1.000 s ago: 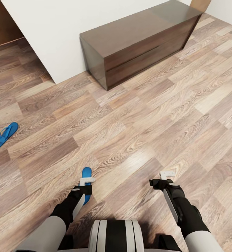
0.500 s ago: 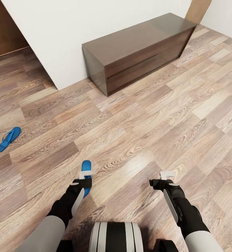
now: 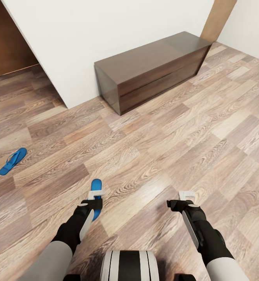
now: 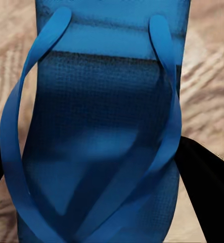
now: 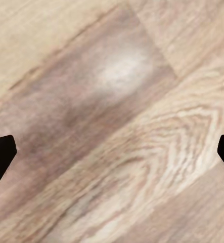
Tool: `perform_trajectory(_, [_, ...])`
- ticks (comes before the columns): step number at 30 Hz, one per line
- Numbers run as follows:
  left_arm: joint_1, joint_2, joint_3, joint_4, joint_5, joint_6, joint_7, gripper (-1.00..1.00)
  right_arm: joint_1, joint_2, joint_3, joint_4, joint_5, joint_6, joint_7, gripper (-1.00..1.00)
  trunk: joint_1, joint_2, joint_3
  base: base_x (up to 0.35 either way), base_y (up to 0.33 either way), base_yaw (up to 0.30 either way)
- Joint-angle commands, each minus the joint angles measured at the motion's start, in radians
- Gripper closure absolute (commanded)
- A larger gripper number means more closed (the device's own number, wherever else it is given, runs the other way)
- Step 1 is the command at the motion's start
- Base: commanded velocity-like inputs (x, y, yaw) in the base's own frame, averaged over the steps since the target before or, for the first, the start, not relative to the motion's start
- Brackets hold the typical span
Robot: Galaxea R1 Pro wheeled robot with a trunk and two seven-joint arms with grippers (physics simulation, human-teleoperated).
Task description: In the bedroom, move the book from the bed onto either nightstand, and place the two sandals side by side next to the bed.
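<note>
Meanwhile left gripper clamps sandal; cabinet closed

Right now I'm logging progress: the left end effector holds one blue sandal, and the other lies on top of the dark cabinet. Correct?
Not quite. The left end effector does hold one sandal, but the head view shows the other sandal lying on the wood floor, far from the dark cabinet.
</note>
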Motion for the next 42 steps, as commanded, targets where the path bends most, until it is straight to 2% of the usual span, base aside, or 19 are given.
perform_trajectory(1, [0.0, 0.0, -0.003, -0.002, 0.005, 0.019, 0.007, 1.0, 0.0, 0.001, 0.001, -0.003, 0.0, 0.007, -0.003, -1.0, -0.001, 0.0, 0.003, 0.0, 0.0, 0.0])
perform_trajectory(7, [0.0, 0.0, -0.002, -0.005, 0.005, 0.053, 0.008, 1.0, -0.001, 0.002, 0.001, -0.008, 0.002, 0.012, -0.002, -1.0, -0.003, 0.001, 0.027, 0.0, 0.0, 0.0])
perform_trajectory(9, [0.0, 0.0, -0.002, -0.004, 0.005, 0.049, 0.007, 1.0, -0.001, 0.001, 0.0, -0.008, 0.003, 0.01, -0.002, -1.0, -0.003, 0.001, 0.027, 0.0, 0.0, 0.0])
perform_trajectory(12, [0.006, 0.002, -0.002, -0.003, 0.004, 0.029, 0.006, 1.0, -0.001, 0.0, -0.001, -0.008, 0.002, 0.008, -0.002, -1.0, -0.004, 0.002, 0.03, 0.0, 0.0, 0.0])
perform_trajectory(16, [0.022, 0.002, -0.003, -0.002, 0.002, -0.05, 0.006, 1.0, -0.001, -0.001, 0.001, -0.004, 0.002, 0.005, -0.001, -1.0, -0.006, 0.003, 0.046, 0.0, 0.0, 0.0])
perform_trajectory(28, [0.039, 0.002, -0.004, -0.006, 0.0, -0.095, 0.007, 1.0, 0.0, -0.002, 0.001, 0.001, 0.002, 0.001, 0.0, -1.0, -0.011, 0.005, 0.092, 0.0, 0.0, 0.0])
perform_trajectory(31, [0.068, 0.002, -0.006, -0.055, 0.0, -0.139, 0.006, 1.0, -0.001, -0.002, 0.001, 0.002, 0.002, 0.001, 0.0, -1.0, -0.012, 0.006, 0.104, 0.0, 0.0, 0.0])
perform_trajectory(33, [0.11, 0.001, -0.01, -0.14, -0.001, -0.15, 0.006, 1.0, -0.001, -0.002, 0.001, 0.002, 0.002, 0.001, 0.0, -1.0, -0.013, 0.007, 0.112, 0.0, 0.0, 0.0])
perform_trajectory(35, [0.145, 0.001, -0.01, -0.22, 0.0, -0.132, 0.006, 1.0, -0.001, -0.002, 0.001, 0.003, 0.002, 0.001, 0.0, -1.0, -0.014, 0.007, 0.119, 0.0, 0.0, 0.0])
perform_trajectory(38, [0.165, 0.002, -0.011, -0.269, 0.0, -0.104, 0.006, 1.0, -0.001, -0.002, 0.001, 0.003, 0.002, 0.001, 0.0, -1.0, -0.015, 0.008, 0.131, 0.0, 0.0, 0.0])
perform_trajectory(42, [0.172, 0.002, -0.011, -0.283, 0.0, -0.096, 0.006, 1.0, -0.001, -0.002, 0.001, 0.004, 0.003, 0.0, 0.0, -1.0, -0.017, 0.009, 0.146, 0.0, 0.0, 0.0])
